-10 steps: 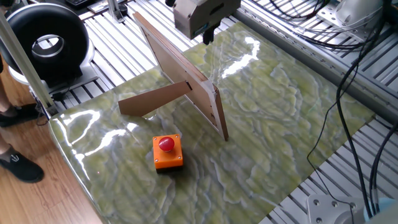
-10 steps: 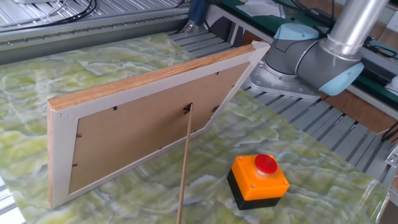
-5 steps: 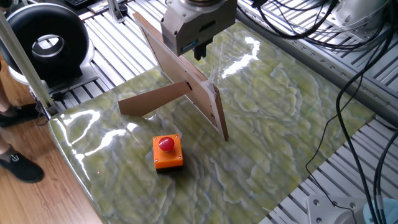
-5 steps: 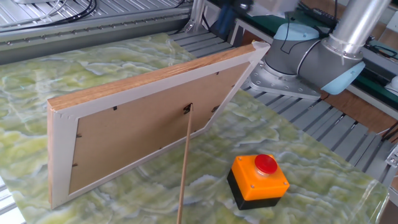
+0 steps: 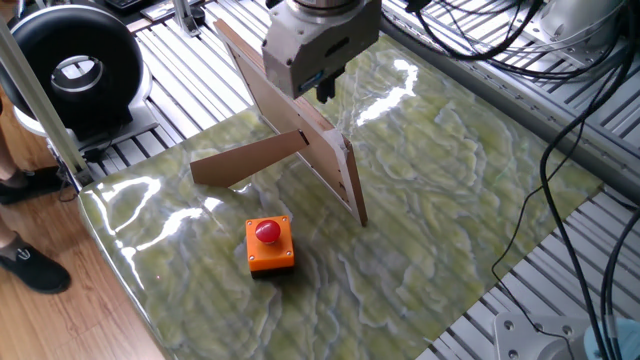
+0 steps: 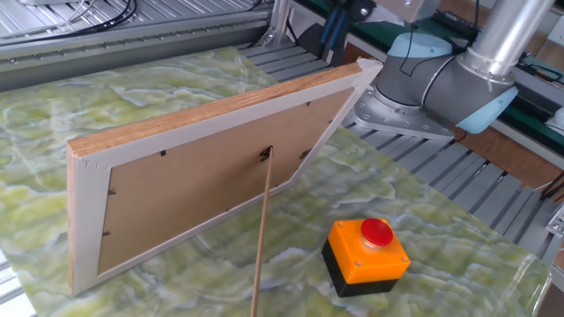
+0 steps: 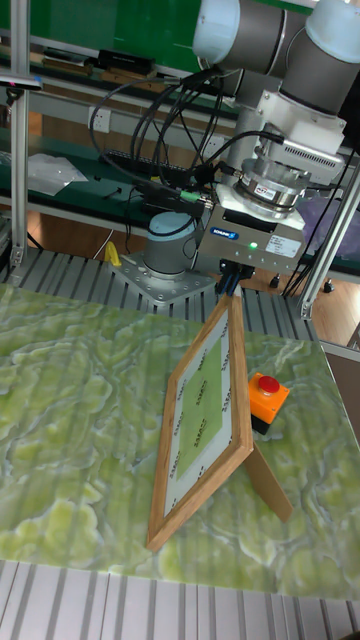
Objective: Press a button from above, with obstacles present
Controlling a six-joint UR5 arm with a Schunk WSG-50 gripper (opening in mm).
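The button (image 5: 267, 231) is a red dome on a small orange box (image 5: 271, 253), standing on the marbled table near its front-left corner. It shows again as the button (image 6: 377, 232) and the button (image 7: 268, 384). The obstacles are a large upright board (image 5: 300, 120) and a brown strip (image 5: 250, 160) propping it from the button's side. The board (image 7: 208, 420) is a framed panel. My gripper (image 5: 322, 88) hangs above the board's far top edge, well away from the button. Its dark fingertips (image 7: 232, 284) sit just over the frame's top corner; I see no gap or contact between them.
A black round fan (image 5: 72, 65) stands off the table at the far left. The arm's base (image 6: 441, 84) and cables lie behind the table. The strip (image 6: 262, 238) leans between board and button. A slatted metal bench (image 5: 560, 260) surrounds the marbled table top (image 5: 430, 200).
The gripper has moved toward the front from beyond the board to over its top edge, staying level. It has shifted right in the other fixed view at the top. Button and board are unmoved.
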